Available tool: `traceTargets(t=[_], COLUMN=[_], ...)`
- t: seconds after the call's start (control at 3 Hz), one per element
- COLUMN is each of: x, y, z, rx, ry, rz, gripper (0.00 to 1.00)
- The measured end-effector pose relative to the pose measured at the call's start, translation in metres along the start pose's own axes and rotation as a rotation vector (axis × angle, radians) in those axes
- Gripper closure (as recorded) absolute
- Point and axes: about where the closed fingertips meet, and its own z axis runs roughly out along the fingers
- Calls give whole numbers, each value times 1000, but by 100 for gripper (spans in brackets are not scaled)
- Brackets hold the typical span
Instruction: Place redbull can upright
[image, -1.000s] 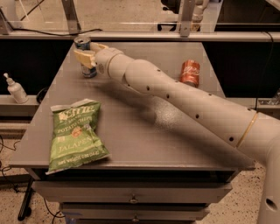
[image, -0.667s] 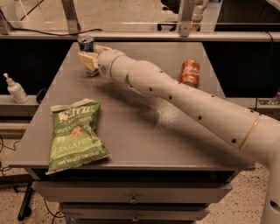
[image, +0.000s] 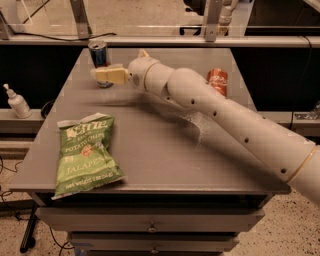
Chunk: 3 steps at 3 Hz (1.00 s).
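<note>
The redbull can (image: 98, 53) is slim, blue and silver, and stands upright near the far left corner of the grey table (image: 160, 150). My gripper (image: 108, 75) is at the can's lower half, in front of it, and hides part of its body. The can's base shows just below the gripper, on or very close to the tabletop. My cream arm (image: 215, 115) reaches in from the lower right across the table.
An orange-red soda can (image: 218, 81) lies at the table's far right, just behind my arm. A green chip bag (image: 86, 155) lies flat at the near left. A white pump bottle (image: 18, 102) stands on a ledge left of the table. A railing runs behind the far edge.
My gripper has shifted a little to the right and toward the near side. The can has stayed upright in nearly the same spot.
</note>
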Motion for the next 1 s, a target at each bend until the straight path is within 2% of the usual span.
traceTargets(t=[0.67, 1.0], x=[-36, -75], y=[-54, -79], z=[-52, -76], rx=[-22, -34], ry=[35, 82], rz=[-64, -160], gripper=[0, 0])
